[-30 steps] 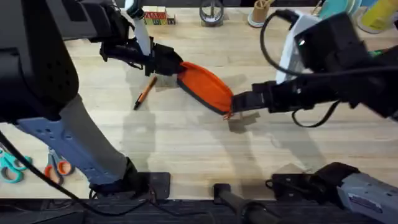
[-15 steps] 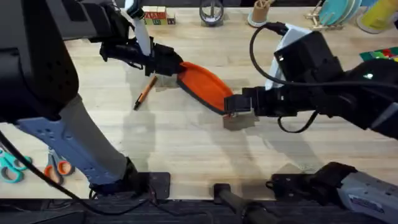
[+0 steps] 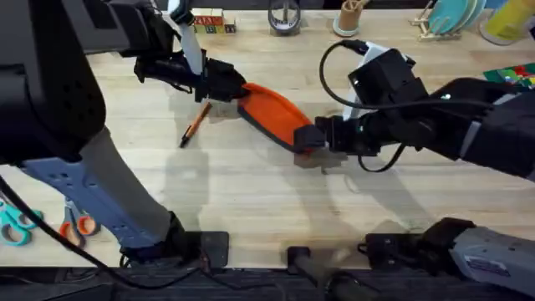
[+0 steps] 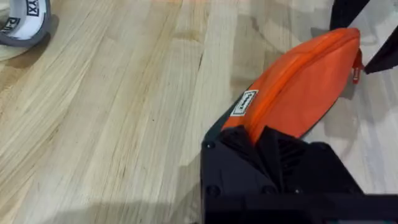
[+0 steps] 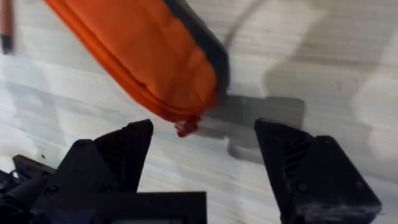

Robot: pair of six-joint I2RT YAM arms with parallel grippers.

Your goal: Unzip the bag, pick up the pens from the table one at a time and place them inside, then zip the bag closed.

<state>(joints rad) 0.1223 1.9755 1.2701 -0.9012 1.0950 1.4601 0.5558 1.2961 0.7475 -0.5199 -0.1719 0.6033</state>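
Soft orange bag [image 3: 272, 113] (dark underside) — elongated

Bag [image 4: 298, 81] near end hidden under left pincer [image 4: 267, 146]; pen [image 5: 6, 25] cut by edge.

Orange pencil pouch [image 3: 274, 115] w/ dark grey underside lying diagonally mid-table [image 3: 251, 192], long axis running far-left to near-right. Far-left end being pinched betw. black fingers; small white label [image 4: 247, 102] showing nr that end. Zipper edge looking closed; small orange pull tab [image 5: 186, 127] hanging off near-right tip. Slim orange pen [image 3: 195, 124] w/ dark tip lying flat on light wood planks, just left of pouch, angled, not touching it.
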